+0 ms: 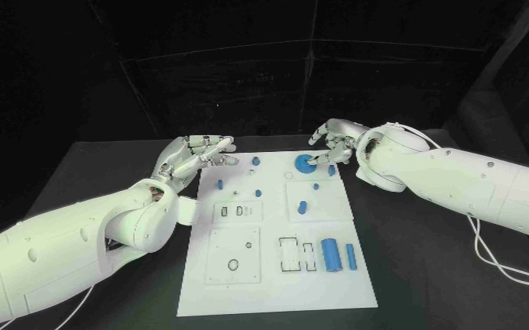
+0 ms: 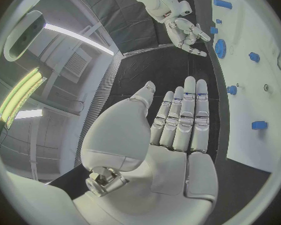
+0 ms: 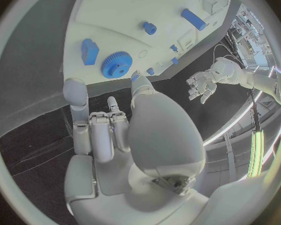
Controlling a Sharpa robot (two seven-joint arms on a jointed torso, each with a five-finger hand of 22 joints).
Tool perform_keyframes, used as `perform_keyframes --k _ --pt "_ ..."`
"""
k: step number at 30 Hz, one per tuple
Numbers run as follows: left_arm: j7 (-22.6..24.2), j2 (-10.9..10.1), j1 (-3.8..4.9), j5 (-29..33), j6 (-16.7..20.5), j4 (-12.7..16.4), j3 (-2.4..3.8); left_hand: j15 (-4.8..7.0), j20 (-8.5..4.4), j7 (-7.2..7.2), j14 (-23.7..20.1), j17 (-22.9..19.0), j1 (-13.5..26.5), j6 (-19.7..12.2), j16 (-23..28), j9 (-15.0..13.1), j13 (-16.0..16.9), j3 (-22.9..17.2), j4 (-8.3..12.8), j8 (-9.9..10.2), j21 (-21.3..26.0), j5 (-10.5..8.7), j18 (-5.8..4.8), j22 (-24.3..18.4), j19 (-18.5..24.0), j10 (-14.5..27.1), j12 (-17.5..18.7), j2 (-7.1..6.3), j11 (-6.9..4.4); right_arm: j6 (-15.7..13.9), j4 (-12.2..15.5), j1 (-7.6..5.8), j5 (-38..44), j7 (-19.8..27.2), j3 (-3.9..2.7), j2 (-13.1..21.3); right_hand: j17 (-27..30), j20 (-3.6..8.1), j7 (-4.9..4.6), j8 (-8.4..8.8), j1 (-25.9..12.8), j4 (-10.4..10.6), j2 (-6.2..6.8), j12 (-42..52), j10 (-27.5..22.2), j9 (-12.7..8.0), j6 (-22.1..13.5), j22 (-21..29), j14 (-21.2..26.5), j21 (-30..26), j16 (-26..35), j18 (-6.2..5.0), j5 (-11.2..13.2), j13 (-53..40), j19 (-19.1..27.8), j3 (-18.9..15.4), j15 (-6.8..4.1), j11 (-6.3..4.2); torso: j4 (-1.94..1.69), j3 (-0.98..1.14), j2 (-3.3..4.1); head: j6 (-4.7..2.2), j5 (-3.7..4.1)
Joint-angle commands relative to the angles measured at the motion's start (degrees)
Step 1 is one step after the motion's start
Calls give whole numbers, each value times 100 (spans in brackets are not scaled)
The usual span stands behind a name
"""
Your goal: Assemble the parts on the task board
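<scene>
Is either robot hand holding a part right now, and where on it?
Nothing is held: left robot hand and right robot hand are both open, beside the task board.

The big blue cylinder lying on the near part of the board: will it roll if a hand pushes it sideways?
Probably yes: the blue cylinder lies on its round side on the flat task board. It looks rigid and smooth, so possibly slippery.

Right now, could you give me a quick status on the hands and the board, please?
Left hand open, empty, beside the task board. Right hand empty, fingers apart, by the blue gear. Nothing in the way.
</scene>
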State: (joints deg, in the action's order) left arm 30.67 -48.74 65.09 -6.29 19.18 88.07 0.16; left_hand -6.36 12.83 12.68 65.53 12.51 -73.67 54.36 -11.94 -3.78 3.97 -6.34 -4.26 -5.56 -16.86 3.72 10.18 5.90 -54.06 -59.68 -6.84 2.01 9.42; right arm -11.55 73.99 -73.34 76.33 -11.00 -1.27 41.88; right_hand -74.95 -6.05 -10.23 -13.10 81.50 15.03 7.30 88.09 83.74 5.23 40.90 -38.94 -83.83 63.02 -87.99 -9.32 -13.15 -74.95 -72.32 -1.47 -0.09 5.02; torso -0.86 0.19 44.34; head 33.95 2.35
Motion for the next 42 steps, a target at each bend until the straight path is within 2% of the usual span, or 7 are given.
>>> perform_keyframes --k 1,8,11,19,23,32,42 --pt "22 13 3 6 -99 -13 2 -15 9 5 -21 8 -19 7 44 3 -7 -8 40 22 36 -3 31 -7 -26 23 27 -21 13 381 -81 -13 -6 -102 -6 -63 -968 9 17 -35 58 -20 -25 33 434 -7 -28 -63 -510 43 -26 89 -20 -1188 -43 37 40 -3 -19 -3 13 5 6" --pt "19 27 2 6 -103 -33 2 -15 9 5 -21 8 -19 7 44 3 -7 -8 40 22 36 -3 31 -7 -26 23 27 -21 13 550 -206 -11 136 -99 -5 -194 -1126 13 42 -142 104 -105 -106 83 491 -8 62 -227 -540 158 -81 110 -33 -1287 -90 56 30 -21 6 2 12 49 -17" --pt "14 32 1 6 -103 -35 2 -15 9 4 -22 9 -20 8 46 2 -7 -10 43 22 37 -2 31 -9 -26 22 28 -20 13 624 -225 -10 246 -125 -5 -224 -1356 18 54 -174 99 -137 -137 100 511 -13 93 -347 -587 241 -155 128 -49 -1320 -138 54 25 -30 -2 -1 9 59 -8" --pt "4 40 0 6 -104 -46 2 -15 10 3 -23 12 -24 10 50 2 -7 -14 48 23 40 -2 32 -11 -27 21 30 -18 12 683 -277 -9 374 -152 -4 -280 -1412 28 77 -250 94 -209 -215 103 513 -21 215 -423 -597 309 -173 136 -73 -1327 -162 64 12 -48 -14 3 11 71 1" --pt "2 43 0 6 -104 -56 2 -15 10 3 -23 12 -24 10 50 2 -7 -14 48 23 40 -2 32 -11 -27 21 30 -18 12 684 -312 -9 393 -141 -4 -317 -1433 36 94 -289 93 -261 -288 117 532 -29 306 -461 -601 341 -179 140 -67 -1357 -166 84 1 -62 -3 3 9 73 -7" --pt "-2 50 -1 6 -109 -67 2 -15 10 3 -23 12 -24 10 50 2 -7 -14 48 23 40 -2 32 -11 -27 21 30 -18 12 732 -371 -8 453 -149 -4 -388 -1483 74 141 -368 131 -458 -474 149 575 -58 679 -562 -612 425 -194 153 59 -1425 -179 195 -43 -104 -9 0 12 93 5" --pt "-14 48 -1 6 -117 -69 2 -15 10 3 -23 12 -24 10 50 2 -7 -14 48 23 40 -2 32 -11 -27 21 30 -18 12 760 -425 -6 632 -201 -2 -471 -1505 73 111 -294 115 -538 -451 143 569 -106 667 -596 -617 451 -201 162 92 -1416 -182 205 -29 -88 -7 1 13 110 7"
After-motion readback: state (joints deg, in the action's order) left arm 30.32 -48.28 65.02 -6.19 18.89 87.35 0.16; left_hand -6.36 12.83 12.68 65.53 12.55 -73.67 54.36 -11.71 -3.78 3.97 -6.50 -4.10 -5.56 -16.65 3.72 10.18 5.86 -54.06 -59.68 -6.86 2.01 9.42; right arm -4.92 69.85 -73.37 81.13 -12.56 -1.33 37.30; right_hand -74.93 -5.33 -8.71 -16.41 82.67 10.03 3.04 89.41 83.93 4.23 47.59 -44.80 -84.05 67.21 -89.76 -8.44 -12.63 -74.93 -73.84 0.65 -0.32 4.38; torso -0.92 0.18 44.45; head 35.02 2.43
